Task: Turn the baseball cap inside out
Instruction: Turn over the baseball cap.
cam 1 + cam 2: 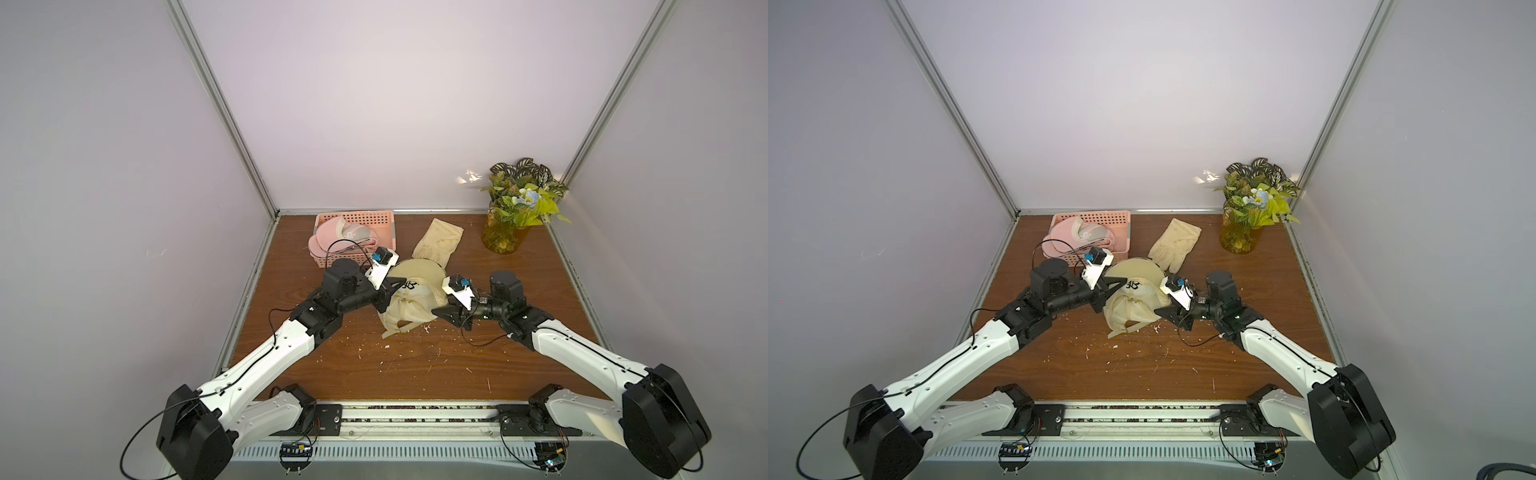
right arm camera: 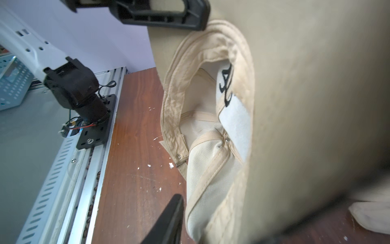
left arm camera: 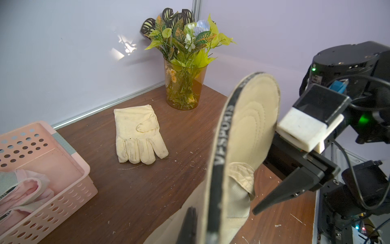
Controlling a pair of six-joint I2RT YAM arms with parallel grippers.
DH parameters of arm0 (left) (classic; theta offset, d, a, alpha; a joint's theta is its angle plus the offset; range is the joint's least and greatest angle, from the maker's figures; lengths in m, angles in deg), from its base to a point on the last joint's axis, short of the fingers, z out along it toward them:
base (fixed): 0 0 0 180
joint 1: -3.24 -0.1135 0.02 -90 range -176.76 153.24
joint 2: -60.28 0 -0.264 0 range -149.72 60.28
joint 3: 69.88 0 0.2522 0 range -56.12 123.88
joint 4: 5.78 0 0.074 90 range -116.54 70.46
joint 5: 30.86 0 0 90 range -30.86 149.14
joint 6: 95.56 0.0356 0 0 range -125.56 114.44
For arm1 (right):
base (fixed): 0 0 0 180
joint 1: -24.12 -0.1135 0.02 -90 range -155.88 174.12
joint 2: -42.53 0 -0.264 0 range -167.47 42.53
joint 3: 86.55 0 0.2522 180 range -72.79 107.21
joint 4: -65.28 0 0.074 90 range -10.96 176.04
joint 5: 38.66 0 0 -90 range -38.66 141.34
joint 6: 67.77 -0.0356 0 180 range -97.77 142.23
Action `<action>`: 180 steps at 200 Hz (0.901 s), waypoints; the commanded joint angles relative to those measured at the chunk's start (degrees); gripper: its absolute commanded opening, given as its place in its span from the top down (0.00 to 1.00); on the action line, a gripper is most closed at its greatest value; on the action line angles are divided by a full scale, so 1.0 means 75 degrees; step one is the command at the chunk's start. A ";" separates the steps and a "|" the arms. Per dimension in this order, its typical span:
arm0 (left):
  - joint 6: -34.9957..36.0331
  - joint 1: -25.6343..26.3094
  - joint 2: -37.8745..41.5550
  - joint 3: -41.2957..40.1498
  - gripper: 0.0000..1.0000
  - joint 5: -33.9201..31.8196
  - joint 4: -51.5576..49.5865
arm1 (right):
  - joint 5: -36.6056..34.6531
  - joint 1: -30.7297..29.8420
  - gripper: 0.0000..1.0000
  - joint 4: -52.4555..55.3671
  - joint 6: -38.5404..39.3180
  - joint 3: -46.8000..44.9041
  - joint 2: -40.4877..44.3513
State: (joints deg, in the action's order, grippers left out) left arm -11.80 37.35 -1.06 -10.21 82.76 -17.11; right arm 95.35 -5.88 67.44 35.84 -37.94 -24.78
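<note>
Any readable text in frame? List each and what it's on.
"VESPORTS" (second letter unsure): black trim band on the brim of the beige baseball cap.
Black embroidered mark on the cap's front: stylised, unreadable.
Lettering on the pink cap in the pink perforated basket: too small.

bright even light, soft shadows; glare patch on wall [image 1: 468, 178]; cap [image 2: 316, 105] blurred close up; edges bowed.

You can't judge the right gripper [image 1: 449, 318]: its wrist view shows one finger [image 2: 168, 219], the other lost behind the blurred brim [image 2: 316, 105] of the cap [image 2: 211, 169]. The basket [image 3: 52, 202] runs off the left wrist view's edge.
</note>
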 commanded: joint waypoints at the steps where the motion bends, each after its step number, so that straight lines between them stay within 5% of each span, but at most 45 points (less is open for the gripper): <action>1: -0.0355 -0.0094 0.0198 0.0383 1.00 0.0259 0.1048 | 0.1189 -0.0090 0.59 0.0452 0.0137 0.0145 -0.0096; 73: -0.0696 -0.0163 0.0304 0.0185 1.00 0.0148 0.1496 | 0.1796 -0.0103 0.68 0.0192 -0.0155 0.0117 0.0018; 103: -0.0715 -0.0165 0.0234 0.0139 1.00 0.0291 0.1550 | 0.1706 -0.0102 0.87 -0.0319 -0.0552 0.0001 0.0168; 137: -0.0668 -0.0175 0.0254 0.0047 1.00 0.0269 0.1515 | 0.0904 -0.0101 0.98 -0.1102 -0.1138 -0.0261 0.0661; 180: -0.0723 -0.0174 0.0314 -0.0077 1.00 0.0199 0.1537 | -0.0656 -0.0099 1.00 -0.1466 -0.1944 -0.0426 0.1165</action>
State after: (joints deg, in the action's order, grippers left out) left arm -16.71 36.89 0.21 -10.27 85.05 -8.67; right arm 98.28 -6.18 60.82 26.59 -41.11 -18.14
